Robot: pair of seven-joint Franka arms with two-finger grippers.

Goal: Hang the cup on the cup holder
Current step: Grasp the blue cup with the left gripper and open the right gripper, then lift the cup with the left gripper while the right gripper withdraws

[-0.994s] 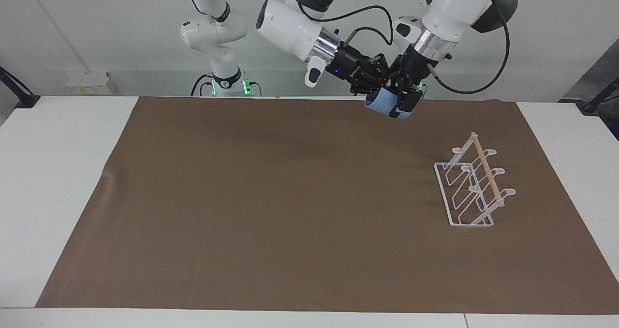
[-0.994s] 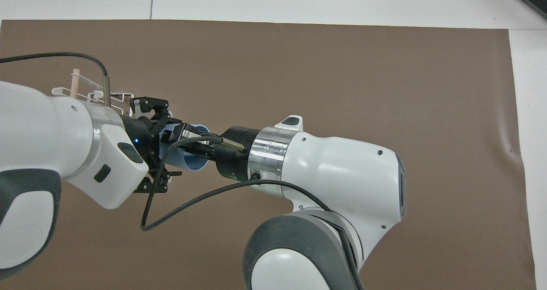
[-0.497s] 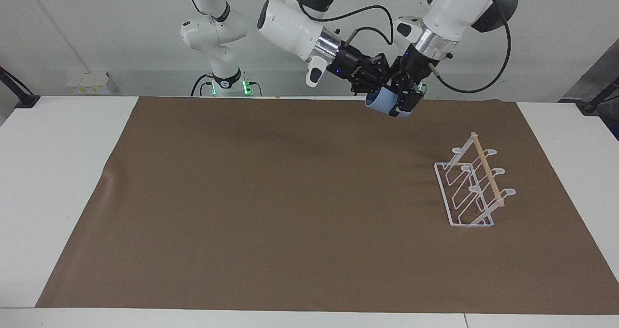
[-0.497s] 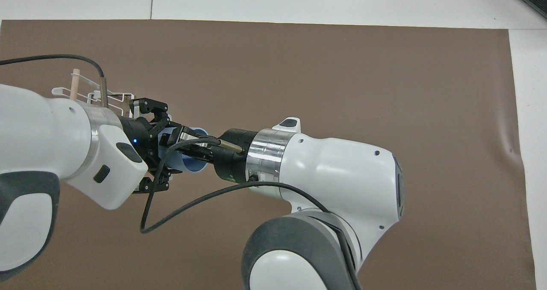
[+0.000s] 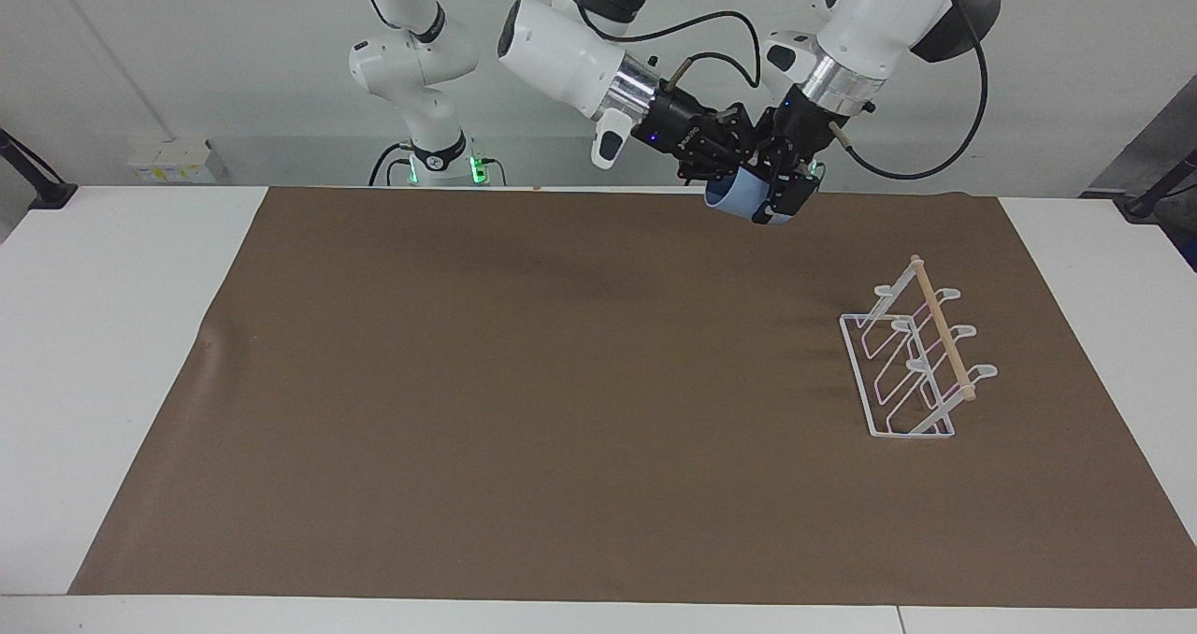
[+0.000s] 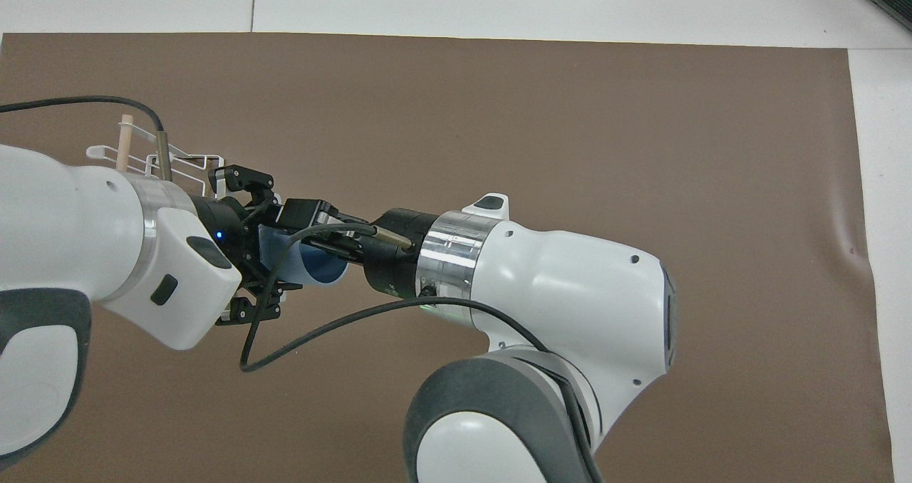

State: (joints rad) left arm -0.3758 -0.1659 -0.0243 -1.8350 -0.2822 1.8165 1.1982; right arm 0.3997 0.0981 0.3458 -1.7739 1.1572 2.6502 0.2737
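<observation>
Handover in progress: I have both end effectors, left [image 5: 781, 199] and right [image 5: 725, 162], meeting on the small light-blue plastic cup [image 5: 739, 192] mid-air above the brown surface [image 5: 524, 400]; which one clamps it I cannot tell. White wire cup holder [image 5: 912, 363] stands toward the left arm's end, hence this transfer.

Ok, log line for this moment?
phase: handover in air | cup: between left gripper and right gripper | cup holder: bare
</observation>
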